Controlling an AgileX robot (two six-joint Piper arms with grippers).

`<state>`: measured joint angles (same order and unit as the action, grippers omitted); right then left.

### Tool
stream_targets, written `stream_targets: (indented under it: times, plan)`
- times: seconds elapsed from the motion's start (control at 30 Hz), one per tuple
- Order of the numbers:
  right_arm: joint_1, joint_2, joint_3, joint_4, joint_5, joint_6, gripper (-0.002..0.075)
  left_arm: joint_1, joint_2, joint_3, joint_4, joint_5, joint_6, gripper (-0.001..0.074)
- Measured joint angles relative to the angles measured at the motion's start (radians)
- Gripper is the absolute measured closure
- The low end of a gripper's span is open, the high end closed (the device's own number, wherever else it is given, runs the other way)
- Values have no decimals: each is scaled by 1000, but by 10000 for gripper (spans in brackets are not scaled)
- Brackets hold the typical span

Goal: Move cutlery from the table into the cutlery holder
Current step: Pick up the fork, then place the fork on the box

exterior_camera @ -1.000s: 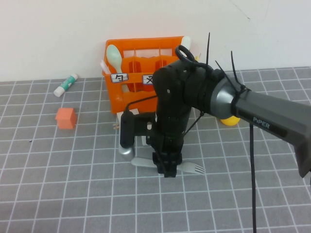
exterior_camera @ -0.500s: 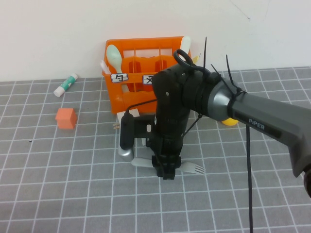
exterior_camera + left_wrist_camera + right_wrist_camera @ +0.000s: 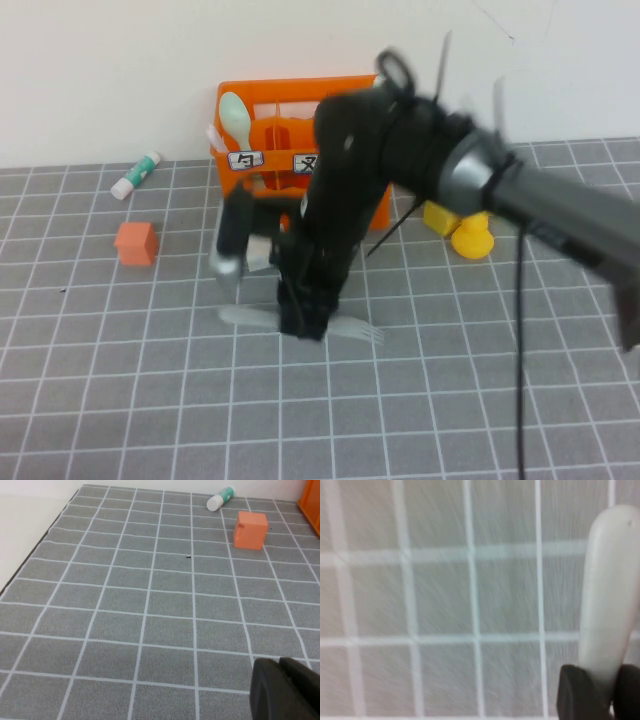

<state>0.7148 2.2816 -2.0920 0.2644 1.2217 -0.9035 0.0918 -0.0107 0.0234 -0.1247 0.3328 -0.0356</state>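
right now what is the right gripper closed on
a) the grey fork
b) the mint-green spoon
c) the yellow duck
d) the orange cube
a: the right gripper is clamped on the grey fork, whose handle shows between its fingers in the right wrist view; the left gripper hangs apart over bare mat.

Setting: robot lab test bench, not a home. Table (image 3: pixel 120 400) covered with grey mat printed in a white grid; plain white wall behind its far edge. Props scattered on it: orange cube (image 3: pixel 136 243), yellow rubber duck (image 3: pixel 471 238), small white-and-green tube (image 3: pixel 135 175). Cable-tied arm overhead.
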Motion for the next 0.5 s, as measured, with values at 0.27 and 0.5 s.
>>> stream_targets:
  times: [0.27, 0.5]
  plan:
    - [-188, -167, 149, 517, 4, -190, 587, 0, 0, 0, 0, 0, 0, 736]
    - [-308, -276, 417, 1101, -9, -724, 587, 0, 0, 0, 0, 0, 0, 736]
